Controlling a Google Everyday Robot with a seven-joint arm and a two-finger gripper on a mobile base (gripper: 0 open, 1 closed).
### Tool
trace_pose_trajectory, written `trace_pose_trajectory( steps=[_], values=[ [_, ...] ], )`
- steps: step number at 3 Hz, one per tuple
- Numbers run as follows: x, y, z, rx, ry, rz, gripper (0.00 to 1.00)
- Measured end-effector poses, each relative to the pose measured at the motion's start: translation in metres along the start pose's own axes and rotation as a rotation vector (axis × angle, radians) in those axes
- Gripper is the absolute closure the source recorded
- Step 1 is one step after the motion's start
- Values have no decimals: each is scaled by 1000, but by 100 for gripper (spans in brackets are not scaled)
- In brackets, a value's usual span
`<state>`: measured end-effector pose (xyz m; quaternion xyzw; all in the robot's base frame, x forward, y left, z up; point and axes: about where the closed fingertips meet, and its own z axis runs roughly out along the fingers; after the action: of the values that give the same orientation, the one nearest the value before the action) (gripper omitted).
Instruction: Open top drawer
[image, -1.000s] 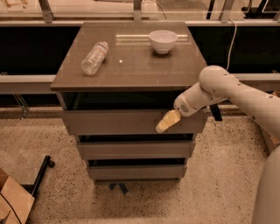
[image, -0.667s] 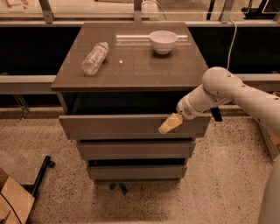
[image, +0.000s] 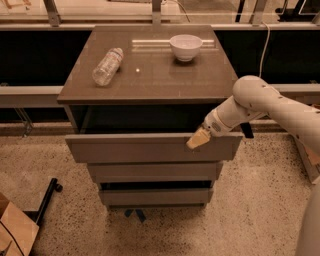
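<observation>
1. Your gripper (image: 198, 140) sits at the upper edge of the top drawer (image: 145, 148), toward the right end of its flat front panel. Whether the claw is pinching that edge or only hooked over it, you cannot tell from here.
2. The top drawer stands partly out beneath the cabinet top (image: 150, 85), with a dark hollow showing behind the panel. It looks well along, but there is probably travel left.
3. Pull straight back toward the base, level with the panel. Your hold is off-centre, so any sideways drag could skew the drawer on its runners.
4. Go smoothly: a plastic bottle (image: 107, 66) lies on its side up top and looks ready to roll. A white bowl (image: 185, 47) stands near the back.
5. There's no handle, so the edge could slip free. Ease off if it does, and leave the two narrower drawers (image: 155, 172) below alone.
</observation>
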<state>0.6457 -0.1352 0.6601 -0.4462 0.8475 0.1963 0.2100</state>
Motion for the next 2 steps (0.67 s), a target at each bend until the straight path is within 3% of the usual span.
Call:
trace_pose_trajectory(
  steps=[1,2],
  values=[
    [0,0,0,0,0,0,75],
    [6,1,-1,-2,14,12,43]
  ],
)
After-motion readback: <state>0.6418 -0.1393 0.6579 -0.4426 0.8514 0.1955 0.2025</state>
